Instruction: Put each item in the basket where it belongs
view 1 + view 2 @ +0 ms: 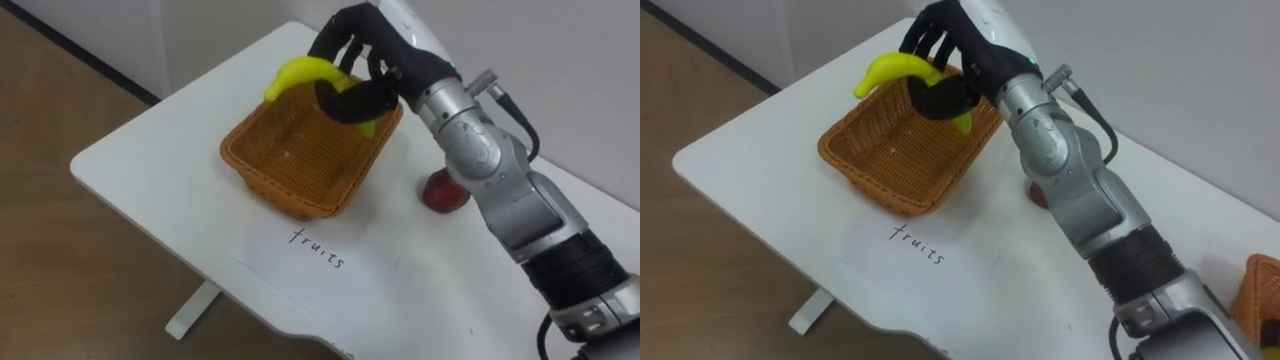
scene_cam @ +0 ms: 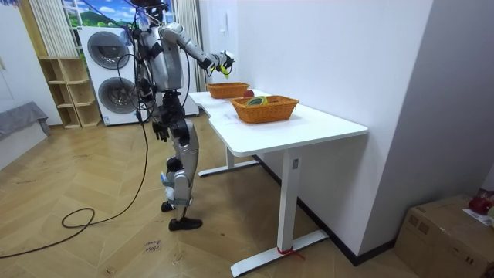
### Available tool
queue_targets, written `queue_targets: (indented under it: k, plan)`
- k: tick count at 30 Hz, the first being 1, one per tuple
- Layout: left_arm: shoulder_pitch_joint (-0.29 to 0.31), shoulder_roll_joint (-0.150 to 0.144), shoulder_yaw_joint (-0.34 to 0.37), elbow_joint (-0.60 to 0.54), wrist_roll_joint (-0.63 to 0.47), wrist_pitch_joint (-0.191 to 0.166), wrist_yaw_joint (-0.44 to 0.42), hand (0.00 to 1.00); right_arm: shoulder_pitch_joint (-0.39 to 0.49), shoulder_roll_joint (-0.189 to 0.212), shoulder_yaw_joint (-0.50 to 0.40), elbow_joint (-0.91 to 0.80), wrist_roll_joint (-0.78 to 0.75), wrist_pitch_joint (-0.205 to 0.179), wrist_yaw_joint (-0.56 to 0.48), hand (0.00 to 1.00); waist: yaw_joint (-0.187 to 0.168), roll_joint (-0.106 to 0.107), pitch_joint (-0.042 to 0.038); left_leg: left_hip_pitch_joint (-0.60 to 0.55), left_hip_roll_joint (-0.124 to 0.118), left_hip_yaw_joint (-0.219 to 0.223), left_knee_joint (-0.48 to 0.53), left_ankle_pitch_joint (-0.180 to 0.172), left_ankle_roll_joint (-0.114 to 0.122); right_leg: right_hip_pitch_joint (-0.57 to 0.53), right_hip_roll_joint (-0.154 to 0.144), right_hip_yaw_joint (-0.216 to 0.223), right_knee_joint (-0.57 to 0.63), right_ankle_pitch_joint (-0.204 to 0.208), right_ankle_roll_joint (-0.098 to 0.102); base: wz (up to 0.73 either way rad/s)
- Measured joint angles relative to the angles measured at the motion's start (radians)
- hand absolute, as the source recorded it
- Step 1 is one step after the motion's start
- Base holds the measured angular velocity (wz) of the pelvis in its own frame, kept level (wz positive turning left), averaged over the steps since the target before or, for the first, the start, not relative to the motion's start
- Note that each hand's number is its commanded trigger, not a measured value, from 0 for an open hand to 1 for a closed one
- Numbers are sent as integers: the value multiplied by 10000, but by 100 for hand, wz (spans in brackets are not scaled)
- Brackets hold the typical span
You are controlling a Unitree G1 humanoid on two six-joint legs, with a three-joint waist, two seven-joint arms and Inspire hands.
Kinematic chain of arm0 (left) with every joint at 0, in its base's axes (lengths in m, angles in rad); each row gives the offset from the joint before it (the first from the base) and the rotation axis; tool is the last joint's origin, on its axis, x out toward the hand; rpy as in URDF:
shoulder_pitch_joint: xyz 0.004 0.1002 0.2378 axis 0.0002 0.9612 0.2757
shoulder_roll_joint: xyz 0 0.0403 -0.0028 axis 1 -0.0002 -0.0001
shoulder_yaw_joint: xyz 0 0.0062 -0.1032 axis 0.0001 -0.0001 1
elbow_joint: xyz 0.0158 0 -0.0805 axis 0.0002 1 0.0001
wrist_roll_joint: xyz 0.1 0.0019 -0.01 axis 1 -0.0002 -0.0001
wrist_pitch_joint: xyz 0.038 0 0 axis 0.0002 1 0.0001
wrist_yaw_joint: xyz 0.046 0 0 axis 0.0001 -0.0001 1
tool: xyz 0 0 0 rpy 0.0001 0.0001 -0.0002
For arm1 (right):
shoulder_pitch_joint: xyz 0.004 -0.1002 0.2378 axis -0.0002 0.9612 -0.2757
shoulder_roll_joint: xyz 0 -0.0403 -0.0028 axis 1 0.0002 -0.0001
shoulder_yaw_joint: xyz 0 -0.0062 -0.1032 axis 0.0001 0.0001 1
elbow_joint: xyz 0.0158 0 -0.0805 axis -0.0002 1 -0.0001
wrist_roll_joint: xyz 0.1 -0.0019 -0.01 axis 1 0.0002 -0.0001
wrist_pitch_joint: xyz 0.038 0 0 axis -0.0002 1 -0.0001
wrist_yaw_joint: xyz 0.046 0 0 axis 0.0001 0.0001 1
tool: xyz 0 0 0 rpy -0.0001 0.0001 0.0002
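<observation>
A yellow banana [image 1: 300, 72] hangs just above the far rim of a wicker basket [image 1: 290, 195], and my right hand [image 1: 365, 60] is shut on it from the side. The basket holds nothing else that I can see. A paper sheet [image 1: 315, 250] marked as the fruit label lies on the white table [image 1: 150, 150] in front of it. A red apple [image 1: 443, 193] rests on the table right of the basket, partly behind my forearm. In the room view I stand at the table's long side with the right arm stretched out, and my left hand [image 2: 160, 130] hangs at my side.
A second wicker basket [image 2: 265, 108] with items in it stands further along the table, towards the room view's right. The table's near edge and left corner lie close to the fruit basket. Washing machines [image 2: 108, 73] and a shelf stand behind me.
</observation>
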Motion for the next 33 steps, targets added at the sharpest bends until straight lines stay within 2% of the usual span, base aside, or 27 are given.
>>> queue_targets:
  k: [2, 3, 4, 5, 10, 13, 33]
  plan:
    - [0, -1, 0, 3, 0, 12, 7, 0, 1, 0, 4, 83, 15, 0, -85, 46, 1, 9, -7, 7, -2, -5, 9, 1, 0, 16, -1, 1, -4, -3, 4, 2]
    - [0, -1, 1, 5, -2, 15, 8, 0, 1, 0, 4, 134, 31, -1, -111, 17, -1, 15, -11, 11, -5, -9, 17, 1, 0, 28, -3, 1, -8, -3, 5, 4]
    - [-1, 0, 1, 9, -2, 25, 8, 0, 1, 0, 6, 300, 115, -1, -193, 0, -1, 15, -28, 17, -20, -20, 42, 1, 0, 60, -13, 2, -31, -5, 8, 4]
    - [3, 3, 1, 9, -3, 38, 13, 0, 1, -1, 9, 485, 189, -1, -227, 0, 0, 4, -68, 13, -40, -30, 52, 1, 1, 91, -23, 3, -83, -8, 13, 4]
    - [3, 6, -1, 11, -5, 163, 21, 0, 1, -1, 72, 890, 459, 3, -373, 0, -1, -16, -110, -5, -89, -64, 86, 3, 4, 125, -63, 0, -115, -36, 53, 1]
    - [7, 7, -6, 16, -5, 166, 21, 0, 1, -3, 252, 1222, 630, 15, -412, 0, -2, -65, -180, 2, -94, -74, 101, 4, 5, 143, -60, -5, -104, -35, 52, 0]
    - [0, 10, -197, 149, -11, 228, -21, 0, 2, 3, 389, 1456, 732, 14, -410, 0, -21, -57, -172, 14, -108, -194, 120, 5, 9, 143, -80, -32, 17, -37, 54, 1]
